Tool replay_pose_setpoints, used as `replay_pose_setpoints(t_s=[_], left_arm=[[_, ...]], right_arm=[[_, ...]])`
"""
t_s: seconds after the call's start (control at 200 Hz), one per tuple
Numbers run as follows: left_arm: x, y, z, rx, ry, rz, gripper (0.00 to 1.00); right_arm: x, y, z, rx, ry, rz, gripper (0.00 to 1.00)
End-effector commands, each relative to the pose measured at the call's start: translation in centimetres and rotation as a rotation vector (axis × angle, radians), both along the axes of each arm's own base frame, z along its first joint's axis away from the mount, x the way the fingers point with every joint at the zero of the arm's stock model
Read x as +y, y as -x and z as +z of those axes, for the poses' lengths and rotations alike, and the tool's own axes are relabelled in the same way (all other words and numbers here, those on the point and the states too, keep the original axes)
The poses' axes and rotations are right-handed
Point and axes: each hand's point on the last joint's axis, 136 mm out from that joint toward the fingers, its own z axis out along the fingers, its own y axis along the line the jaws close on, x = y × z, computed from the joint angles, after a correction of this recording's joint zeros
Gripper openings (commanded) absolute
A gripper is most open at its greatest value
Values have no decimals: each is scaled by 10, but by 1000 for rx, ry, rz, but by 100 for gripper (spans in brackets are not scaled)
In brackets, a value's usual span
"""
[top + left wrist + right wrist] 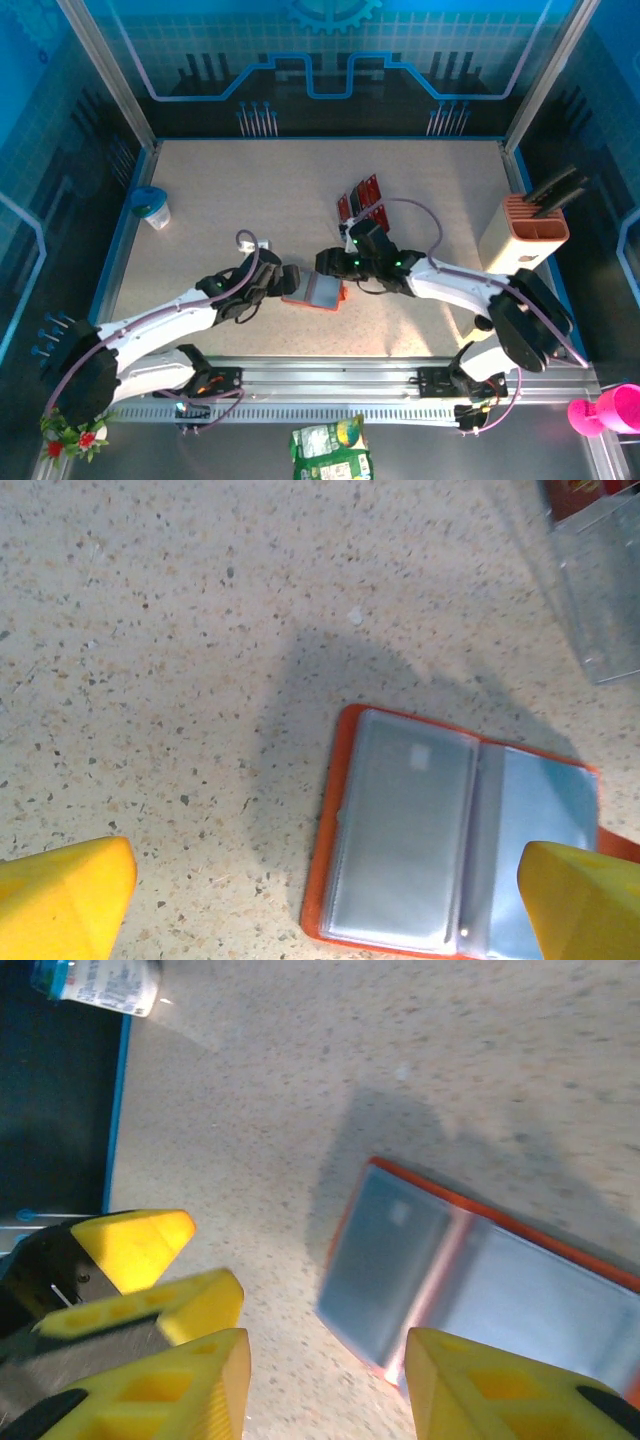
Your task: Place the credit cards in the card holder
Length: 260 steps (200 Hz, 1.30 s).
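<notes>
**Card holder** (317,293): orange-red, lying open and flat on the speckled counter (230,190), grey-blue sleeves up, between the two tools.
**Credit cards** (360,205): red and black, grouped farther back, just behind the right arm.
**Left tool** (320,905): spread wide, empty, at the holder's left edge.
**Right tool** (325,1385): fingers apart, gripping nothing.
**Surroundings:** blue-lidded cup (152,207) far left, label print unreadable; salmon-and-white box (528,228) of black tools far right.

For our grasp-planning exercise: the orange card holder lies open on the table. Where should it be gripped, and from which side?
Probably the card holder at its long outer edge, jaws coming from above: it lies flat and open, so only edges can be pinched.
</notes>
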Motion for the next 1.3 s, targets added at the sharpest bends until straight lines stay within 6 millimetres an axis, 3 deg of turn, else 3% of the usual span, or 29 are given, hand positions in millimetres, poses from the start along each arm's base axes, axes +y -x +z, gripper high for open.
replay_pose_setpoints(t_s=[0.0, 0.185, 0.5, 0.575, 0.785, 0.935, 1.296], left_arm=[[-8, -14, 9, -19, 4, -4, 99], [-11, -20, -2, 8, -25, -2, 99], [-14, -23, -14, 44, -52, -2, 99], [-14, -23, -15, 50, -53, -4, 99], [-17, -21, -17, 66, -43, -17, 99], [-18, -19, -18, 74, -36, -21, 99], [-22, -18, -11, 66, -4, -31, 99]], right_arm=[[-47, 14, -31, 14, 235, -25, 48], [-65, 25, -48, 10, 375, 3, 50], [-55, 25, -73, 19, 484, 66, 48], [-57, 25, -78, 19, 500, 65, 43], [-65, 25, -81, 16, 519, 74, 13], [-75, 27, -82, 19, 538, 89, 2], [-105, 28, -76, 20, 569, 86, 3]])
